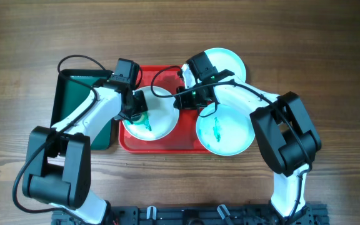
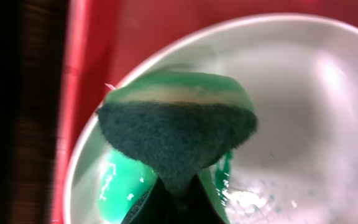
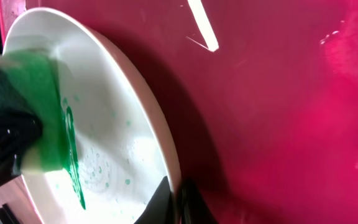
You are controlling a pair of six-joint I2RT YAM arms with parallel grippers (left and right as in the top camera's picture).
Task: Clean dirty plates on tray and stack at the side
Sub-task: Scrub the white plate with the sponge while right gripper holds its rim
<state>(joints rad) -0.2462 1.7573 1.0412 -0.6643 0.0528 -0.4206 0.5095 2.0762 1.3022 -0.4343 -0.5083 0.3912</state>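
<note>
**Scrub on white plate, both grippers clenched**

Left gripper (image 1: 136, 114) is clamped on a green sponge (image 2: 176, 130), which touches the white plate (image 1: 160, 122) lying on the red tray (image 1: 167, 145). Teal smears and suds on the plate's face. Right gripper (image 3: 176, 200) pinches that plate's rim. One aqua plate (image 1: 236, 139), teal scribble at centre, overlaps the tray's right rim. Second aqua plate (image 1: 229, 61) sits on the worktop (image 1: 330, 50) by the tray's far right corner.
</note>
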